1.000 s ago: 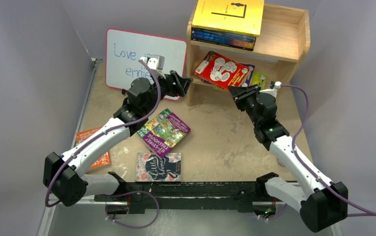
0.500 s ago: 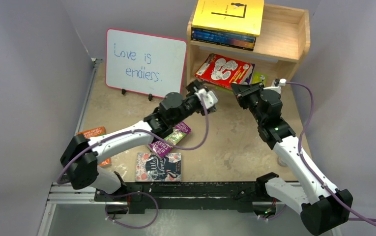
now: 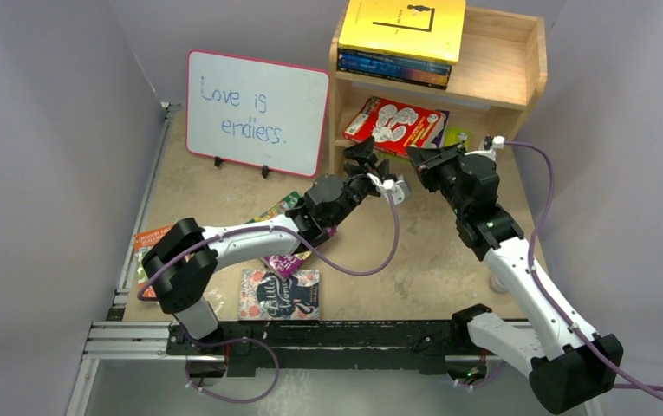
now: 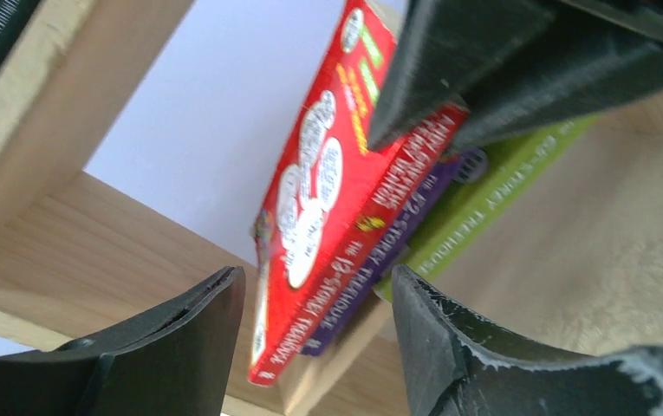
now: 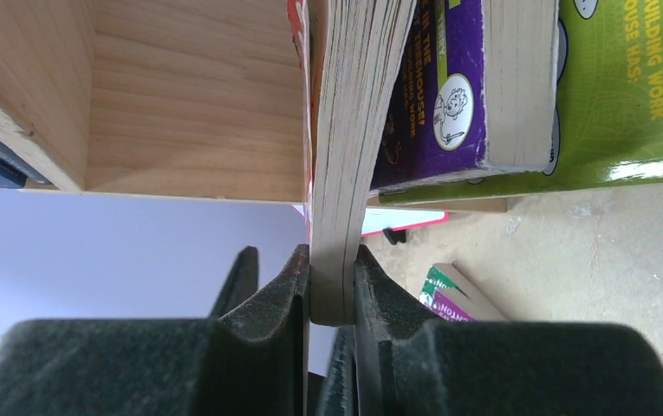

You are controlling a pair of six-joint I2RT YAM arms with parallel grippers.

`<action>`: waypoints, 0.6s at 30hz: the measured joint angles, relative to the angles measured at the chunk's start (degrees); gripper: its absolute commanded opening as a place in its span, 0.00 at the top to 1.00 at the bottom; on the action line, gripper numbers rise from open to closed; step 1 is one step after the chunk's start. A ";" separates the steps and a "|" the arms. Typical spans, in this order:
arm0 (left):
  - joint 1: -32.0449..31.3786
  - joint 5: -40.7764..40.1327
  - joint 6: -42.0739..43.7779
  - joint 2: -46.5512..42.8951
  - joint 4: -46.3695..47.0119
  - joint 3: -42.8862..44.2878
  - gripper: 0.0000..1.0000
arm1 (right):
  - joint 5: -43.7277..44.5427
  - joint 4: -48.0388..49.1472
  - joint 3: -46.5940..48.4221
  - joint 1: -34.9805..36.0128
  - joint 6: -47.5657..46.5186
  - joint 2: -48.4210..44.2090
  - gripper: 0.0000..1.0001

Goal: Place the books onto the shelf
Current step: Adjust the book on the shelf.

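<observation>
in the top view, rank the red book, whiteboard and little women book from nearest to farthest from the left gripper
1. red book: lower shelf tier, just beyond the left gripper.
2. whiteboard: standing to its left, at the back.
3. Little Women book: flat on the table near the arm bases.

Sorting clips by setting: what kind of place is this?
Probably a lab test cell, not a home: grey partition walls, arms bolted to a metal rail, a small shelf and books as props.
</observation>
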 measured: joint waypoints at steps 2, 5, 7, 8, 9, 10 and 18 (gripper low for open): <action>0.00 -0.44 1.01 0.72 1.29 1.22 0.42 | -0.46 -0.02 0.00 -0.07 0.11 0.00 0.98; 0.00 -1.07 1.92 2.27 1.55 3.65 0.43 | -0.96 0.02 0.13 -0.15 0.22 0.00 0.98; -0.02 -1.33 2.71 3.45 1.60 4.87 0.48 | -1.01 -0.04 0.39 -0.57 0.22 -0.02 0.98; -0.15 -1.49 3.26 4.13 1.49 5.55 0.50 | -0.98 -0.20 0.55 -0.76 0.17 0.00 0.97; -0.24 -1.53 3.61 4.55 1.18 5.99 0.52 | -1.01 -0.44 0.72 -0.92 0.20 0.00 0.97; -0.24 -1.62 4.02 5.09 0.37 6.62 0.52 | -1.25 -0.90 1.01 -0.92 0.17 -0.02 0.97; 0.55 -1.97 7.08 7.28 -4.94 9.22 0.59 | -4.20 -4.61 3.43 -0.85 0.04 -0.02 0.95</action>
